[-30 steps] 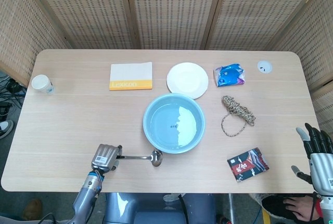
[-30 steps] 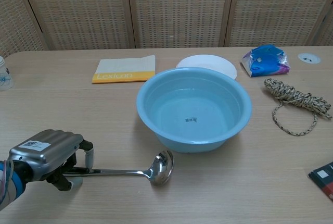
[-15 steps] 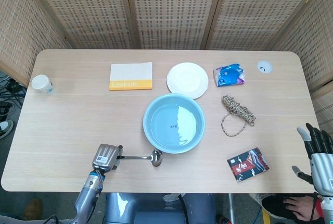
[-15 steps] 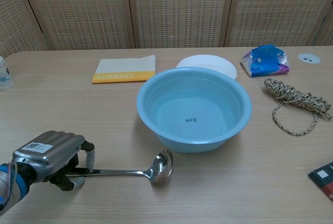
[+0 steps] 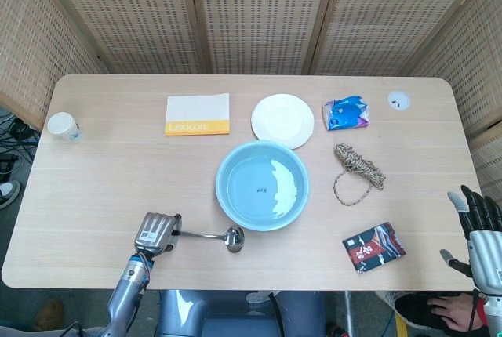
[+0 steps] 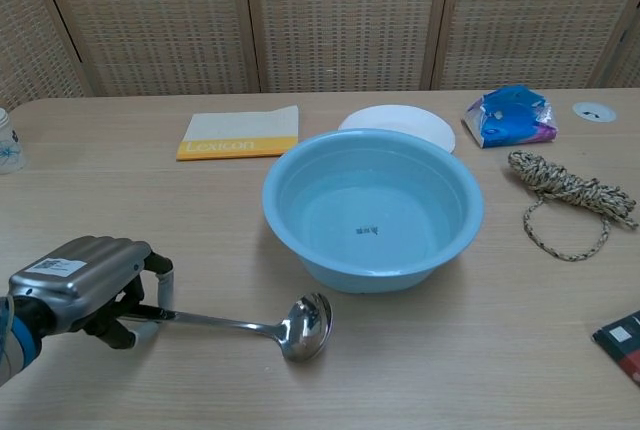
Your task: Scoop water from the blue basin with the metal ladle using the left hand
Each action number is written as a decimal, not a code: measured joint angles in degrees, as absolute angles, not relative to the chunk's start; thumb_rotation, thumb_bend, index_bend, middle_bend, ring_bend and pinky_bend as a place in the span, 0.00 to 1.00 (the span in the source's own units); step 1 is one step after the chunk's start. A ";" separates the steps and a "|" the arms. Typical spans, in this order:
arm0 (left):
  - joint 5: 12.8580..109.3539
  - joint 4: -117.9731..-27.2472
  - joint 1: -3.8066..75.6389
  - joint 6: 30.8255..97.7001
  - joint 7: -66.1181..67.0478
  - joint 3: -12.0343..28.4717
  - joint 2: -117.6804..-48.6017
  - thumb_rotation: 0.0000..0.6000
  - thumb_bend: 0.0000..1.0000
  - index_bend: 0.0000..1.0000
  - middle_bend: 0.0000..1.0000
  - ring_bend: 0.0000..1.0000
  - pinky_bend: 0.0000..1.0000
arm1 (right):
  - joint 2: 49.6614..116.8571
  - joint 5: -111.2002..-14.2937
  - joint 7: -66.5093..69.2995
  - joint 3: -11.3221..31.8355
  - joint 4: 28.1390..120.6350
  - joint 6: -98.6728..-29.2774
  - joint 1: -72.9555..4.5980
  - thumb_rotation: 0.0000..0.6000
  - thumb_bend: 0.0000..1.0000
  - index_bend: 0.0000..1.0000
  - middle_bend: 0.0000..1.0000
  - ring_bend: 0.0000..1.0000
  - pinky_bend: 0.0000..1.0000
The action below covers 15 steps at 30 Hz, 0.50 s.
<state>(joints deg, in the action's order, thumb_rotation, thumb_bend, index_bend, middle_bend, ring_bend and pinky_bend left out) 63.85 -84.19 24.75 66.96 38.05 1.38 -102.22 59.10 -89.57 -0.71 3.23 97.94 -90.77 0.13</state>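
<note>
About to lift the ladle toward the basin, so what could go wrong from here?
The left hand grips the metal ladle at the very end of its handle, so the bowl may sag or twist. The bowl sits close to the blue basin; swinging up, it could knock the rim and slosh water toward the white plate.

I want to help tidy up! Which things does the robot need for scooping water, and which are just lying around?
Needed: blue basin, metal ladle, left hand.

Lying about: white plate, rope, paper cup, blue packet, Lexicon booklet, dark packet.
</note>
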 measured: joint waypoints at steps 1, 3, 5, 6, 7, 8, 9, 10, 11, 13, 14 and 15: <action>64.26 -84.61 24.72 67.06 37.69 1.34 -101.62 1.00 0.59 0.89 0.94 1.00 1.00 | 59.11 -89.60 -0.70 3.22 97.94 -90.76 0.13 1.00 0.00 0.00 0.00 0.00 0.00; 65.33 -85.57 24.66 67.24 36.80 1.21 -100.11 1.00 0.61 0.91 0.94 1.00 1.00 | 59.13 -89.65 -0.76 3.19 97.97 -90.75 0.11 1.00 0.00 0.00 0.00 0.00 0.00; 66.47 -86.45 24.63 67.36 35.99 0.97 -98.56 1.00 0.61 0.92 0.94 1.00 1.00 | 59.15 -89.69 -0.87 3.17 98.02 -90.76 0.12 1.00 0.00 0.00 0.00 0.00 0.00; 67.01 -86.77 24.63 67.41 35.76 0.82 -97.87 1.00 0.61 0.92 0.94 1.00 1.00 | 59.17 -89.71 -0.93 3.15 98.04 -90.75 0.12 1.00 0.00 0.00 0.00 0.00 0.00; 67.56 -87.11 24.62 67.49 35.58 0.66 -97.11 1.00 0.61 0.92 0.94 1.00 1.00 | 59.20 -89.72 -0.99 3.13 98.05 -90.72 0.11 1.00 0.00 0.00 0.00 0.00 0.00; 68.24 -87.71 24.60 67.57 35.19 0.45 -96.02 1.00 0.61 0.92 0.94 1.00 1.00 | 59.25 -89.73 -1.11 3.10 98.07 -90.68 0.10 1.00 0.00 0.00 0.00 0.00 0.00; 68.76 -88.27 24.58 67.61 34.76 0.30 -95.16 1.00 0.61 0.92 0.94 1.00 1.00 | 59.28 -89.74 -1.20 3.09 98.09 -90.65 0.09 1.00 0.00 0.00 0.00 0.00 0.00; 69.52 -89.04 24.56 67.64 34.11 0.09 -93.98 1.00 0.61 0.92 0.94 1.00 1.00 | 59.32 -89.77 -1.30 3.08 98.11 -90.64 0.08 1.00 0.00 0.00 0.00 0.00 0.00; 70.15 -89.63 24.57 67.63 33.60 -0.08 -93.09 1.00 0.61 0.92 0.94 1.00 1.00 | 59.36 -89.79 -1.45 3.06 98.13 -90.62 0.07 1.00 0.00 0.00 0.00 0.00 0.00; 71.31 -90.90 24.63 67.51 32.64 -0.41 -91.35 1.00 0.61 0.93 0.94 1.00 1.00 | 59.45 -89.81 -1.72 3.04 98.17 -90.57 0.04 1.00 0.00 0.00 0.00 0.00 0.00; 71.99 -91.80 24.72 67.33 32.16 -0.65 -90.22 1.00 0.61 0.93 0.94 1.00 1.00 | 59.52 -89.79 -1.88 3.03 98.19 -90.50 0.01 1.00 0.00 0.00 0.00 0.00 0.00; 72.45 -92.48 24.82 67.13 31.92 -0.82 -89.38 1.00 0.61 0.93 0.94 1.00 1.00 | 59.57 -89.76 -1.99 3.03 98.19 -90.44 -0.02 1.00 0.00 0.00 0.00 0.00 0.00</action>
